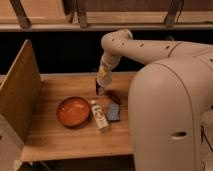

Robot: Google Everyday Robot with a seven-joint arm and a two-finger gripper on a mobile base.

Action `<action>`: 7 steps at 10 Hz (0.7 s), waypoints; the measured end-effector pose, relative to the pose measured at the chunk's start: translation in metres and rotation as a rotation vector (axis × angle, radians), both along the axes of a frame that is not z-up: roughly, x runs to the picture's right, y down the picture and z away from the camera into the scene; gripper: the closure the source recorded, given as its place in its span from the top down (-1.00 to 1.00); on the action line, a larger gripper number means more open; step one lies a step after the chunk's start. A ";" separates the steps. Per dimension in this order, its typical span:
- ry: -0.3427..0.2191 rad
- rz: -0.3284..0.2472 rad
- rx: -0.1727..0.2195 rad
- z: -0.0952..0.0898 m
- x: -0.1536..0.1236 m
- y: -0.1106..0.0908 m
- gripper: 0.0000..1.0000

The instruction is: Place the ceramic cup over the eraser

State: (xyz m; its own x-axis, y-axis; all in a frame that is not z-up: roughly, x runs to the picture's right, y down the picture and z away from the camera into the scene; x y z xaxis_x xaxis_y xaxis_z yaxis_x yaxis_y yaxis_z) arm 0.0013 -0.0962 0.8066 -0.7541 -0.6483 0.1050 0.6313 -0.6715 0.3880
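wooden table (50,137): pincer (103,91) closed, grasp unclear; eraser (97,85) just beside it.

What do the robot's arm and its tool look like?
The arm is off-white, built of thick rounded segments with small dark dots. It grows from a large smooth white body. The tool, pale with a dark tip, hangs above the table, just beyond the bowl.

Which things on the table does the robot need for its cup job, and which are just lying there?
Job: gripper, jaws shut, well above the back of the table; grey thing, maybe the cup; dark thing, maybe the eraser. I can't be sure.
Lying about: bowl; bottle.
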 end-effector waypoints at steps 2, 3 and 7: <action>0.006 -0.028 0.008 0.002 -0.005 -0.007 -1.00; 0.009 -0.039 0.010 0.003 -0.006 -0.009 -1.00; -0.009 -0.065 0.003 0.022 -0.011 -0.011 -1.00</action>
